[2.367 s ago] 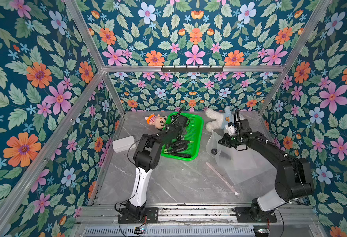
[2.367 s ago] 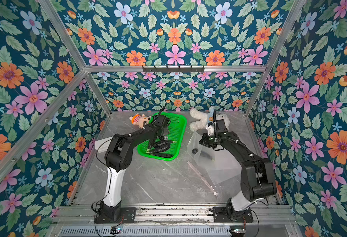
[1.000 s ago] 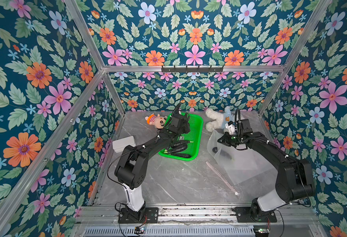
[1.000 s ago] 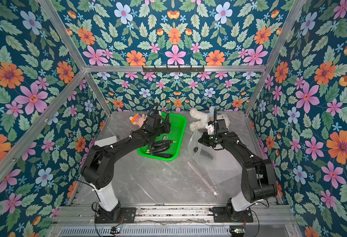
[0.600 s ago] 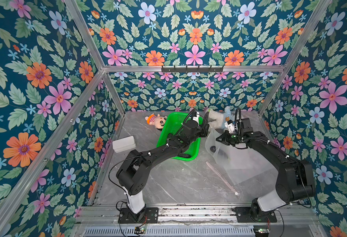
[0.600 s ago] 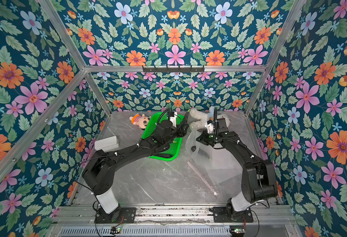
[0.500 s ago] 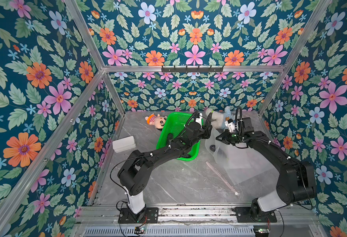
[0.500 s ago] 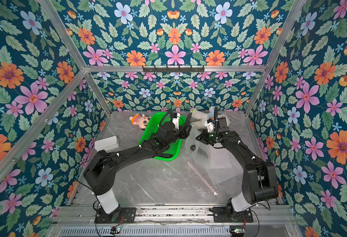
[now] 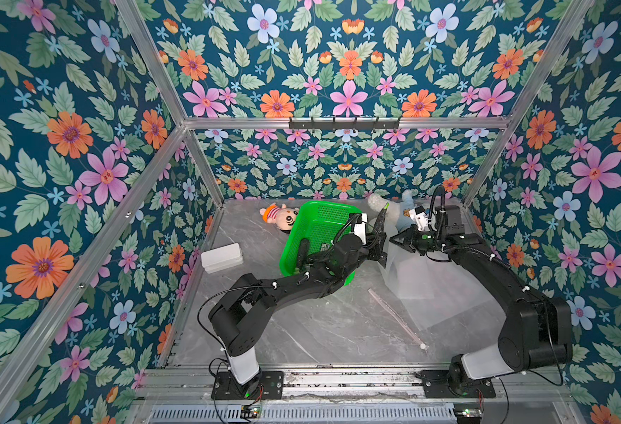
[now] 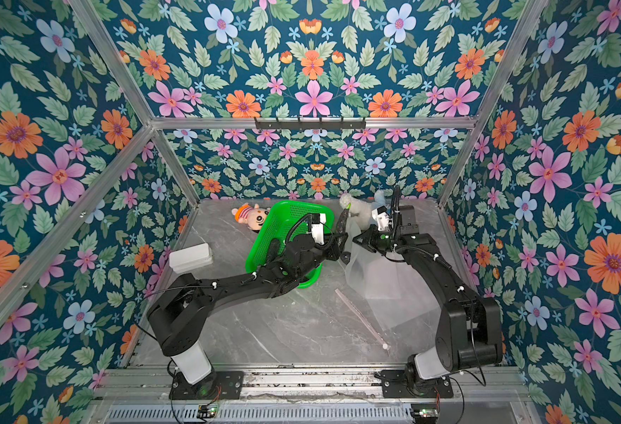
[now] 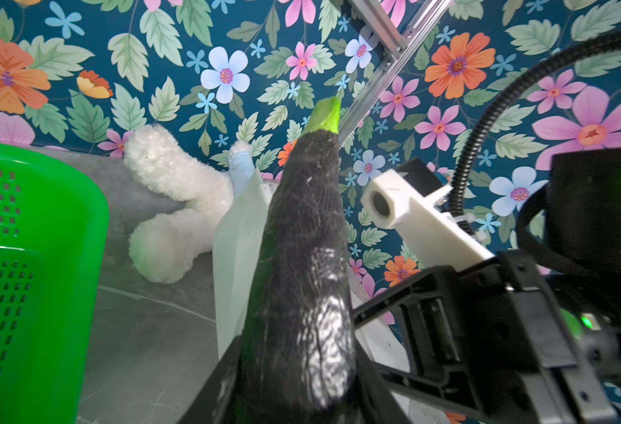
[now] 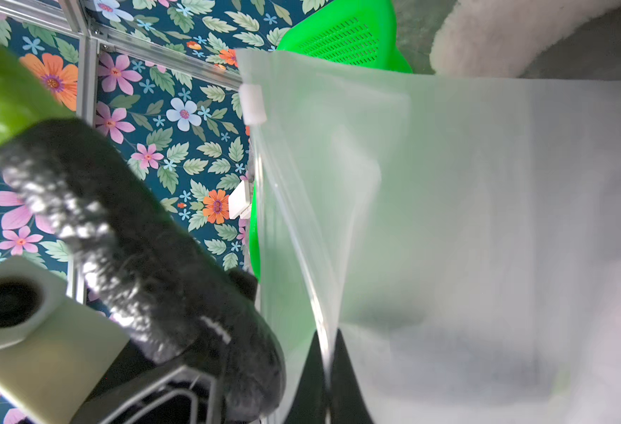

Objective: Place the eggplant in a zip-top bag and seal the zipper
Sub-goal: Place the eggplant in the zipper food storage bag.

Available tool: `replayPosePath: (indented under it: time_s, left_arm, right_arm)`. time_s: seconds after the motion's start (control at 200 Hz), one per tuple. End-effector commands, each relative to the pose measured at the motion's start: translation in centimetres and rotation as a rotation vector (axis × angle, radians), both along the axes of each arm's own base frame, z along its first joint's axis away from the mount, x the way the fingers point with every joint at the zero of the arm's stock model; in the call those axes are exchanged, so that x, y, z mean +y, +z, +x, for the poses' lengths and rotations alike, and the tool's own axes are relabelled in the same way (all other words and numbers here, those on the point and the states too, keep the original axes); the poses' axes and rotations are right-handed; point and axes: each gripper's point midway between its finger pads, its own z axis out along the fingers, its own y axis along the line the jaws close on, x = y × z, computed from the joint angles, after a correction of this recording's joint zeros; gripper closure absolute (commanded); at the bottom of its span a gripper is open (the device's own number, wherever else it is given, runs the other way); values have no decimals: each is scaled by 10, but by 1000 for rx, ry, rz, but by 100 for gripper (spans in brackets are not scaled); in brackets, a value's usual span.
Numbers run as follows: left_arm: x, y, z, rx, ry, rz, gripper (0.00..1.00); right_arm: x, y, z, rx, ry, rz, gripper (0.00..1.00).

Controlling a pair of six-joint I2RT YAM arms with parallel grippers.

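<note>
The eggplant, dark purple with a green stem, stands nearly upright, stem up, with my left gripper shut on its lower end. In the left wrist view the eggplant fills the middle between the black fingers. Just to its right, my right gripper is shut on the raised edge of the zip-top bag; the right wrist view shows the thin film pinched between the fingertips. The zipper runs along that edge to a white slider. The eggplant hangs beside the bag's mouth, outside it.
A green basket, tilted, sits left of the grippers with a dark oblong thing in it. A doll and a white plush lie at the back. A white box is at the left wall.
My left arm lifted the eggplant out of the basket and swung it right to the bag's mouth; the basket shifted and tilted. My right gripper kept holding the bag's edge.
</note>
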Motion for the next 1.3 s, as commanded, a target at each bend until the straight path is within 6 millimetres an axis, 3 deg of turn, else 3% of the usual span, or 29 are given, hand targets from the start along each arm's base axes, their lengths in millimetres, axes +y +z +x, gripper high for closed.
replayPosePath:
  time_s: [0.0,0.261,0.591,1.062,1.298]
  left_arm:
    - [-3,5,-4,-19,-14,-18,62]
    - [-12,-10,-12,21,-66,1,58]
    - [-15,-10,-16,18,-98,28,38]
    - [0,5,-8,6,-47,102,37]
    - [19,7,3,29,-5,132,37]
  right_arm:
    - [4,11,4,-27,14,32,100]
    - [2,13,9,-37,7,32,100]
    - [-2,14,11,-45,-1,25,100]
    - [-17,13,10,-85,-38,-98,100]
    - [-18,20,8,-110,-30,-103,100]
